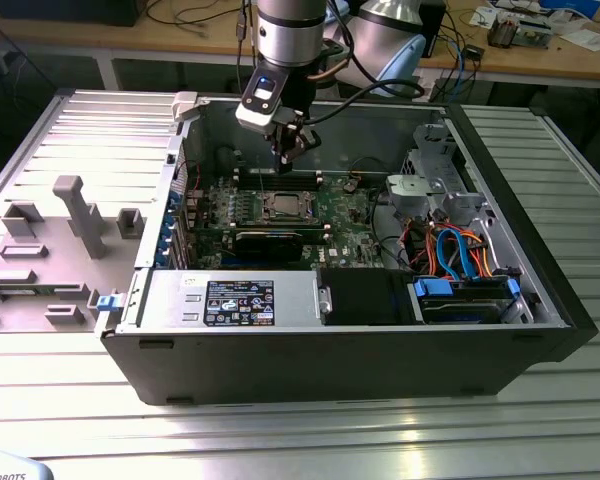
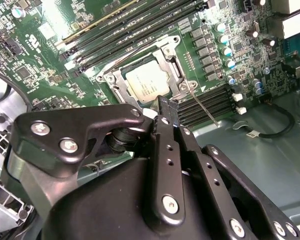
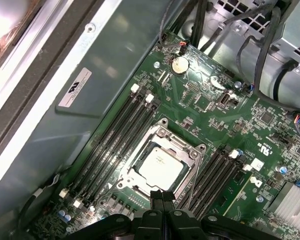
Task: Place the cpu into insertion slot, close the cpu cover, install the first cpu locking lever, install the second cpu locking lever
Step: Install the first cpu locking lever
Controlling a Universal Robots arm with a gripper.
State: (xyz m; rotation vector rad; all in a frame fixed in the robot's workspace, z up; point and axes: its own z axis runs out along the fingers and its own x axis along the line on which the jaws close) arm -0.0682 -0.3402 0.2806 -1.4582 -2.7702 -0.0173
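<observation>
Gripper (image 3: 162,196), black, two-fingered: nearest item in both wrist views; fingers pressed together with nothing between them, hanging just above the socket's edge.

Cpu (image 3: 160,167): flat square chip, dull silver top, lying seated in the insertion slot (image 3: 121,184) on the green circuit board (image 3: 210,100), between two banks of long black memory slots (image 3: 115,140). Judged light, stiff and thin. The lid looked smooth and slippery, the underside likely fragile, so the side edges seemed the only sound hold. As it sat, those edges lay under the frame and only the top was exposed.

Cpu cover (image 3: 190,156): thin silvery frame, appearing to lie flat around the chip. Judged springy sheet metal, easily bent, better pressed than pinched.

Locking lever (image 2: 202,106): thin bright wire rod running out from a socket corner. Judged stiff but springy, best taken at its free end.

Not made out: whether either lever sat hooked under its catch, and whether the cover was fully down. Gripper body hid the near side of the socket in both wrist views. From the exterior view the socket showed too small for detail, deep in the open computer case (image 1: 330,350).
</observation>
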